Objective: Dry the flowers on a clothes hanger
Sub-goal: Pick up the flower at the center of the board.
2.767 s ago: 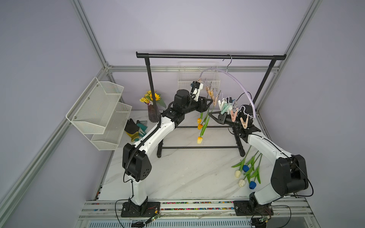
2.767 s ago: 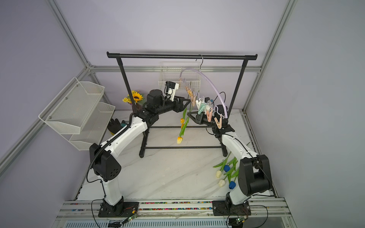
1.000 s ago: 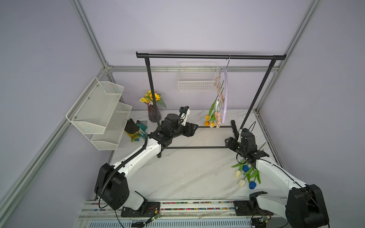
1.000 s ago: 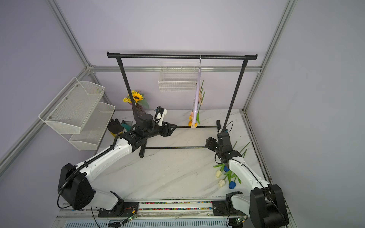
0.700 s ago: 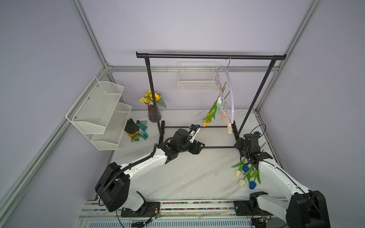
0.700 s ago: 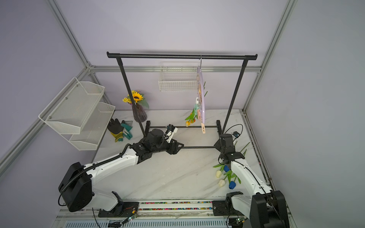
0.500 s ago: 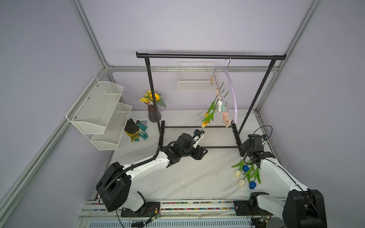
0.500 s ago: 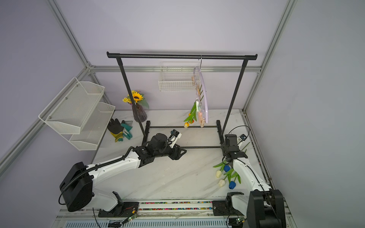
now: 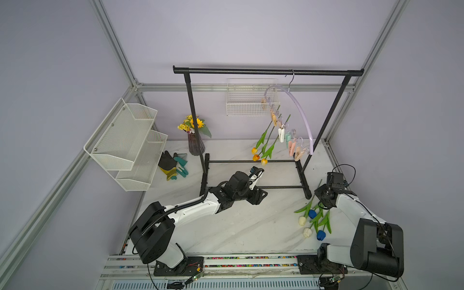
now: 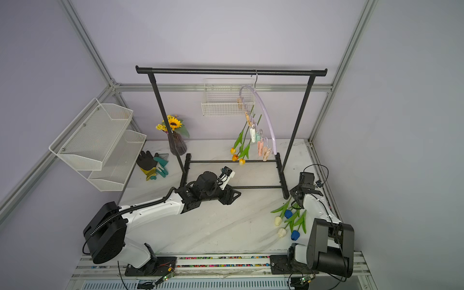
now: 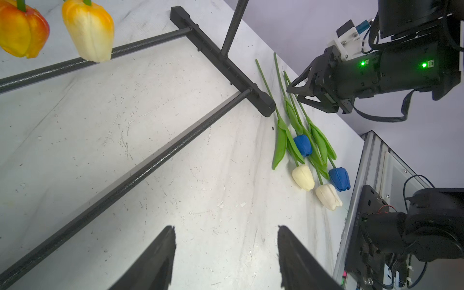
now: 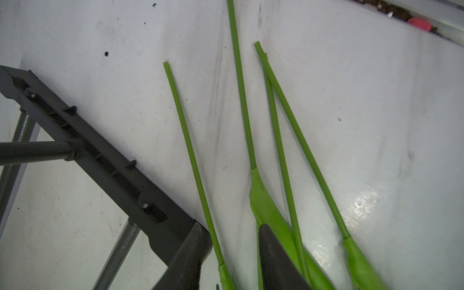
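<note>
Right wrist view: what has changed, Ana?

Both arms have come down from the clothes hanger (image 9: pixel 301 113), Ben. The right gripper (image 12: pixel 232 227) is now low over the table (image 9: pixel 238 226). Its jaws are narrowing on either side of 1 green stem (image 12: pixel 190 150) but do not pinch it yet. The left gripper (image 11: pixel 226 229) hovers nearby, jaws wide and empty.

Meaning what?

I'd judge that 3 are clipped and pick number 4 is starting.

And the flowers (image 9: pixel 312 221)?

They are split. 3 hang heads-down from the clips (image 9: pixel 281 135), yellow and orange. 4 lie bunched beside the foot of the garment rack (image 9: pixel 266 72), 2 white and 2 blue, with bare stems fanned toward the right gripper. Since its release, the hanger has swung round on the rail.
</note>
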Controlling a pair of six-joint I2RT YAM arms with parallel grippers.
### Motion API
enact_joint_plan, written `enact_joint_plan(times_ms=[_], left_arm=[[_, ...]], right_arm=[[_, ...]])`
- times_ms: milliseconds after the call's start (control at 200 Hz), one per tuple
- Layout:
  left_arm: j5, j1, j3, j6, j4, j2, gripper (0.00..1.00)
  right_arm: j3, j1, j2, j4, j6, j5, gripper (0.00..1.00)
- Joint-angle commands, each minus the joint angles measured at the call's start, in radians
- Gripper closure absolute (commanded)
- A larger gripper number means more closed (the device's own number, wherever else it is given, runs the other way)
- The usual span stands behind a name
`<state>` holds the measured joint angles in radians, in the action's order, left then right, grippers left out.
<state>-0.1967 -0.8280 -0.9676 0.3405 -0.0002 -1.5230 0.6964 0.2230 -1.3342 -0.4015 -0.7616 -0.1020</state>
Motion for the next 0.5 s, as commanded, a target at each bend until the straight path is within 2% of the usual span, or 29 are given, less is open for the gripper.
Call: enact_joint_plan(times_ms=[0,180,315,500], left_arm=[[-0.002,-0.006,0.01,0.002,0.066,-0.003,0.35],[0.071,-0.006,0.037,-0.041,0.072,-0.025,0.34],[0.056,-0.006,0.034,-0.044,0.075,-0.038,0.34],[0.097,-0.007,0.053,-0.044,0.084,-0.035,0.35]], right_arm=[[0.047,0.004,-0.023,-0.013,0.055,0.007,0.64],[0.091,0.004,-0.084,-0.042,0.086,0.081,0.64],[0.126,0.004,-0.138,-0.057,0.118,0.129,0.64],[0.141,0.004,-0.2,-0.057,0.136,0.131,0.69]])
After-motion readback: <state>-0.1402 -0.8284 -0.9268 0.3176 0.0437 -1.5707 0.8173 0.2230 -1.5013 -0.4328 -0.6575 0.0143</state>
